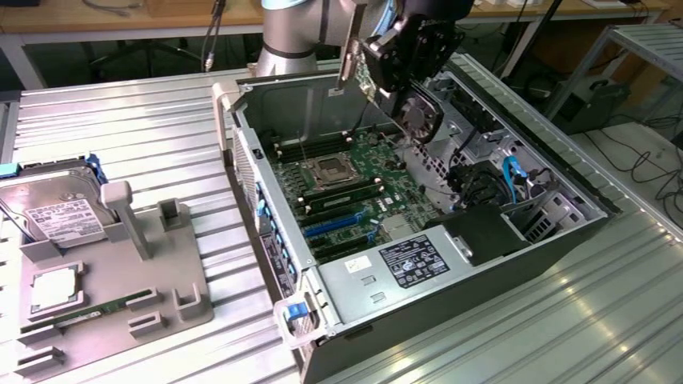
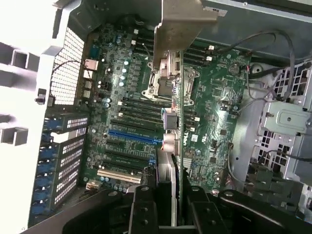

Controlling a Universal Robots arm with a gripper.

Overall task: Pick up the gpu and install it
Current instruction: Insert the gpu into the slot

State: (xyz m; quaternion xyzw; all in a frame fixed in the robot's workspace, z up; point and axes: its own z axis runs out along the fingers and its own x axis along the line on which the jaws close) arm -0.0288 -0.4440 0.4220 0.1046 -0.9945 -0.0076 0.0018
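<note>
My gripper (image 2: 173,197) is clamped on the gpu (image 2: 169,122), which I see edge-on. Its long axis runs straight out from the fingers, silver bracket at the far end. It hangs above the motherboard (image 2: 214,112) of the open computer case (image 1: 267,240).

green gpu (image 2: 178,29) with silver bracket, upright and edge-on above the motherboard (image 2: 122,97).

Ribbed metal table (image 1: 128,128): open computer case (image 1: 354,290) lying on side; grey parts holder (image 1: 160,276) beside it.
</note>
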